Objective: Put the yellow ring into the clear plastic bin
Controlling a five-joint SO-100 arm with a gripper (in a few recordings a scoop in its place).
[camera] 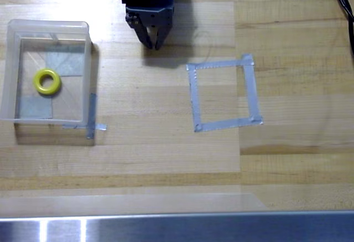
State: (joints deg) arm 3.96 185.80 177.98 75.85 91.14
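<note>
One yellow ring [47,82] inside one clear plastic bin [11,70]; fingers [153,44] together.

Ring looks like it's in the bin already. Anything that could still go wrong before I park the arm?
Little risk. The yellow ring lies flat inside the clear plastic bin. The tool hangs above bare table, right of the bin, fingers nearly together. A leftward sweep could clip the bin's near wall and shift it off its grey tape marks.

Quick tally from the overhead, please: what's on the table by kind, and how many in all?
Yellow ring, lying inside the bin: 1
Clear plastic bin: 1
Grey tape square outline: 1
Grey tape strips at the bin's corner: 1 cross
Total: 4
The gripper holds nothing.
</note>
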